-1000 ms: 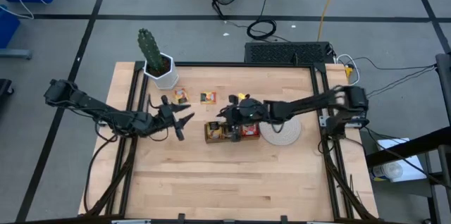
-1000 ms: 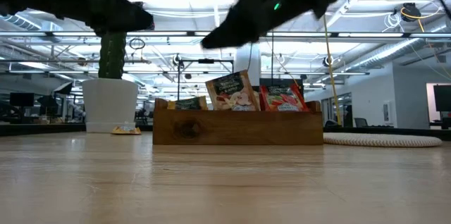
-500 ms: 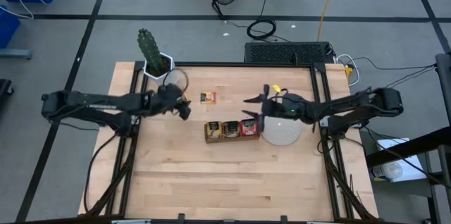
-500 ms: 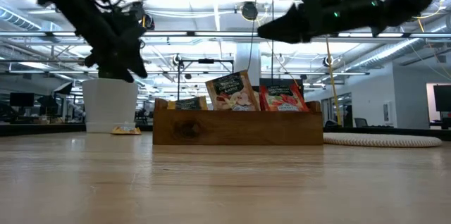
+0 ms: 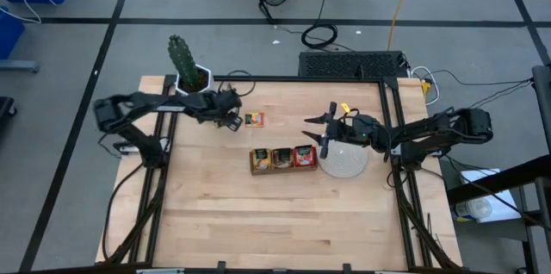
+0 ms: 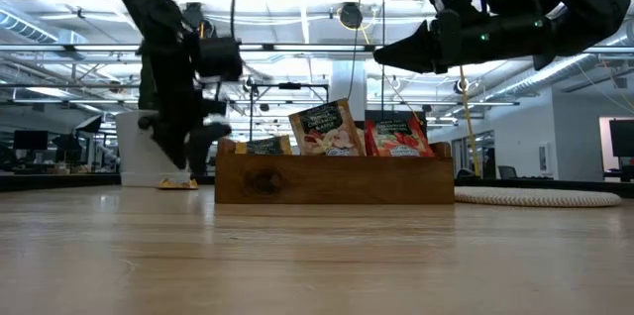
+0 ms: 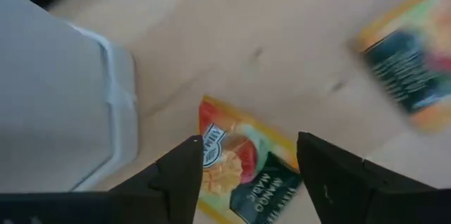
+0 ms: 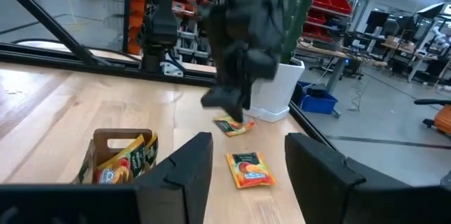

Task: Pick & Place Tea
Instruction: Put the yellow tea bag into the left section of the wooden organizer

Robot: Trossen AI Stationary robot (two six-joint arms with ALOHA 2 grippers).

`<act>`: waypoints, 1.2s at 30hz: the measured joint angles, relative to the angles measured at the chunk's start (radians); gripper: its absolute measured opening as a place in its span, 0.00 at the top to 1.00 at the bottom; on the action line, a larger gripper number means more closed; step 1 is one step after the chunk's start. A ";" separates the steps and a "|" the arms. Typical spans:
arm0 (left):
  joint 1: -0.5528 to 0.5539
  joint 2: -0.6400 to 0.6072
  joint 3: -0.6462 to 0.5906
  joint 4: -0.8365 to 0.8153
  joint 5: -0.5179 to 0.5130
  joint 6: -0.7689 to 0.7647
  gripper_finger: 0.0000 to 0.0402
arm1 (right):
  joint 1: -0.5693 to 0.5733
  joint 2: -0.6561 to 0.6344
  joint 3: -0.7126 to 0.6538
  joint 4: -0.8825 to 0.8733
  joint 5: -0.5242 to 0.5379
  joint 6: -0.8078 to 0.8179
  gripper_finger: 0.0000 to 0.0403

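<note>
The left end effector (image 5: 231, 119) is hanging with its fingers open and empty right over a yellow tea sachet (image 7: 243, 164) lying flat on the counter (image 5: 258, 222) by the white pot (image 5: 196, 84). It is risking bumping that pot or sliding off the thin sachet. The right end effector (image 5: 320, 132) is waiting open and empty above the tray (image 5: 284, 159).

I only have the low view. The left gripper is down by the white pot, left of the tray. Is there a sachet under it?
Observer: Yes. The left wrist view shows a yellow-orange sachet flat on the table, below the open left gripper, beside the pot.
Operator: Any other loose sachets?
Observer: One more sachet. The high view shows it lying flat behind the tray's left end.
Operator: Is the right gripper carrying anything?
Observer: No. The right gripper is open, and its wrist view shows nothing between the fingers.
</note>
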 joint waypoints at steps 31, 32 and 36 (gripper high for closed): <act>-0.191 -0.031 -0.003 -0.068 -0.012 0.129 0.97 | 0.001 0.000 0.000 -0.021 0.000 0.000 0.61; -0.180 -0.031 -0.002 -0.060 -0.048 0.129 0.98 | 0.001 0.000 0.000 -0.020 0.000 0.000 0.61; -0.115 0.027 -0.004 -0.064 -0.077 0.146 0.99 | 0.001 0.000 0.000 -0.020 0.001 0.003 0.61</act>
